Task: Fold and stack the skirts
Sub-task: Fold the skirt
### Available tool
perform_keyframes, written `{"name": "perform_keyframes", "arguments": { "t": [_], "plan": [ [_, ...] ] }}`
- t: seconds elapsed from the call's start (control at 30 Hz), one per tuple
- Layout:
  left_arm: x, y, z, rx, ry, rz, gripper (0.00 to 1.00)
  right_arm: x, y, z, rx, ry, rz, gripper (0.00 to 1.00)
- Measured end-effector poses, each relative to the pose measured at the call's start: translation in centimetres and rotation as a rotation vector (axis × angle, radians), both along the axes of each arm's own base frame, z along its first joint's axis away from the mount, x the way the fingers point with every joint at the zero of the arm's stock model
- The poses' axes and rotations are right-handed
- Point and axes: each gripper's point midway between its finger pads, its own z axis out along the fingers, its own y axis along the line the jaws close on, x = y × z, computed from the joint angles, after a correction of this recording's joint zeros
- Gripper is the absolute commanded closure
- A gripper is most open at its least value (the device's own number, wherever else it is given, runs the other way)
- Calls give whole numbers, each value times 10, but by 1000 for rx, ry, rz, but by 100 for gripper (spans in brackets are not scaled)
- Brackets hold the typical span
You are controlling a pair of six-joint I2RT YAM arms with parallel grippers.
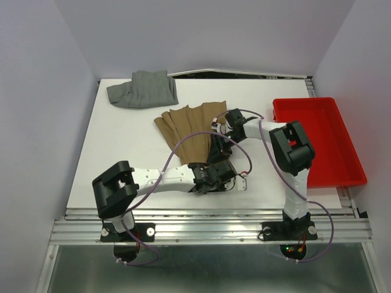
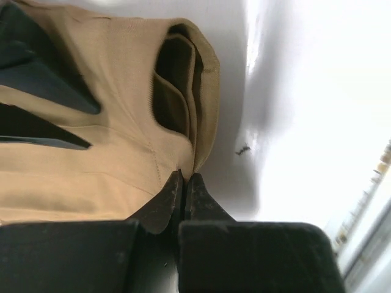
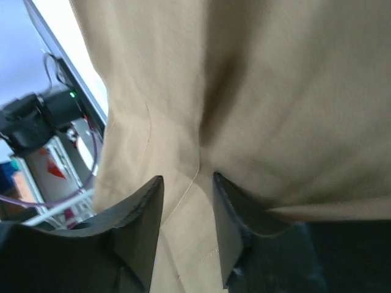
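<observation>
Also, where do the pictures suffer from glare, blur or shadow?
Left wrist: the table is blown out white by glare. Right wrist: the tan skirt is close and soft, a dark shadow in its crease. Top view: even light, sharp.

tan skirt near end hidden under left arm, dark speck too small to identify

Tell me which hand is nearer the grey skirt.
Right. The right hand is on the tan skirt's middle, to the near right of the grey skirt; the left hand pinches the tan skirt's near end, farther away.
</observation>
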Motion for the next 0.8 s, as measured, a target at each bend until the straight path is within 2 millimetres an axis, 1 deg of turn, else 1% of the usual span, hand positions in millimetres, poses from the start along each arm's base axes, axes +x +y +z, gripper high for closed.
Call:
{"name": "perform_keyframes", "arguments": {
  "t": [0.1, 0.17, 0.27, 0.3, 0.33, 0.4, 0.47, 0.5, 0.53, 0.57, 0.63, 0.67, 0.7, 0.73, 0.77, 0.8],
  "plan": [
    [-12, -10, 29, -54, 66, -40, 100, -3, -3, 8, -25, -36, 25, 45],
    [-21, -14, 42, -79, 111, -65, 100, 2, -4, 15, -46, -75, 34, 39],
    [-43, -18, 61, -117, 213, -114, 100, 35, 0, 36, -65, -211, 38, 39],
    [-46, -18, 62, -118, 228, -121, 100, 52, 3, 50, -60, -278, 37, 40],
    [-52, -17, 66, -118, 261, -131, 100, 67, 6, 62, -55, -341, 38, 42],
    [-62, -18, 73, -122, 314, -149, 100, 95, 14, 87, -35, -464, 49, 44],
    [-69, -19, 81, -129, 347, -163, 100, 116, 20, 102, -17, -546, 66, 47],
    [-73, -20, 87, -136, 367, -173, 100, 124, 23, 104, -13, -569, 70, 48],
    [-76, -22, 93, -143, 382, -180, 100, 131, 25, 103, -8, -590, 82, 48],
    [-77, -24, 101, -156, 396, -187, 100, 136, 27, 95, -9, -598, 97, 50],
    [-78, -26, 113, -176, 414, -192, 100, 137, 27, 71, -26, -572, 119, 54],
    [-78, -28, 120, -187, 424, -194, 100, 133, 25, 53, -41, -541, 132, 56],
    [-75, -30, 127, -203, 430, -195, 100, 126, 21, 31, -61, -499, 149, 59],
    [-71, -31, 134, -215, 434, -188, 100, 119, 18, 16, -75, -467, 158, 62],
    [-66, -31, 138, -226, 434, -181, 100, 107, 17, 2, -69, -420, 174, 63],
    [-56, -30, 142, -231, 427, -166, 100, 98, 15, -3, -54, -379, 178, 65]
  ]
}}
